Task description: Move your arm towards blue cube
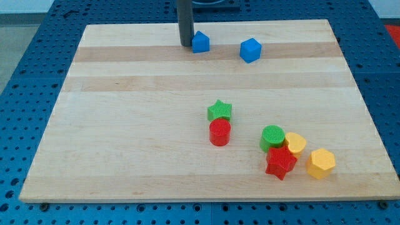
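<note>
1. My tip [186,45] is the lower end of a straight dark rod. It has no jaws, so it is neither wide nor narrow and holds nothing. It rests on the board [125,125] near the view's top edge, a little left of centre.
2. Just to the right of my tip sits a small blue block [200,42] with a peaked top. Tip and block look to be touching or nearly so; I cannot tell which.
3. The blue cube [250,50] lies farther to the view's right on the same darker strip of wood, apart from the small blue block and from my tip.
4. Toward the view's centre a green star [220,110] stands directly above a red cylinder [219,132]; the two touch or nearly touch.
5. At the view's lower right is a tight cluster: a green cylinder [272,137], a yellow block [295,143] just right of it, and a red star [280,163] below both, pressed against them.
6. A yellow hexagon [321,163] sits just right of the red star, with a narrow gap between them.
7. The board is light wood made of glued planks, with a darker band running across near the top. Its left half carries no blocks.
8. The board lies on a blue ribbed mat [25,75], visible on all sides. A strip of pale floor [19,9] shows at the view's upper left corner.
</note>
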`<state>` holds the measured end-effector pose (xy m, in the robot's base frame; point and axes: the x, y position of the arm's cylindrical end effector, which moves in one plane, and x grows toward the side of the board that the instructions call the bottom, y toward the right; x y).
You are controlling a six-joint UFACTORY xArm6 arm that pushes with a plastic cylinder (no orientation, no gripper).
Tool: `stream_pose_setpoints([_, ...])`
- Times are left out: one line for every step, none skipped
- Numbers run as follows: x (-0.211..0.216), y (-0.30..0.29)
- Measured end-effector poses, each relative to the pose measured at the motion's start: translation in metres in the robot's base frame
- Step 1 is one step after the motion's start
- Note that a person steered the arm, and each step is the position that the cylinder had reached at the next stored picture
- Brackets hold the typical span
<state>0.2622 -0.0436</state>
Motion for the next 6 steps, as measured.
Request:
stream_pose_setpoints([0.002,-0.005])
stream_pose_setpoints([0.058,0.001])
stream_pose_setpoints([0.109,0.035])
stream_pose_setpoints([0.111,0.1])
stream_pose_setpoints([0.108,0.159])
stream_pose_setpoints([0.086,0.155])
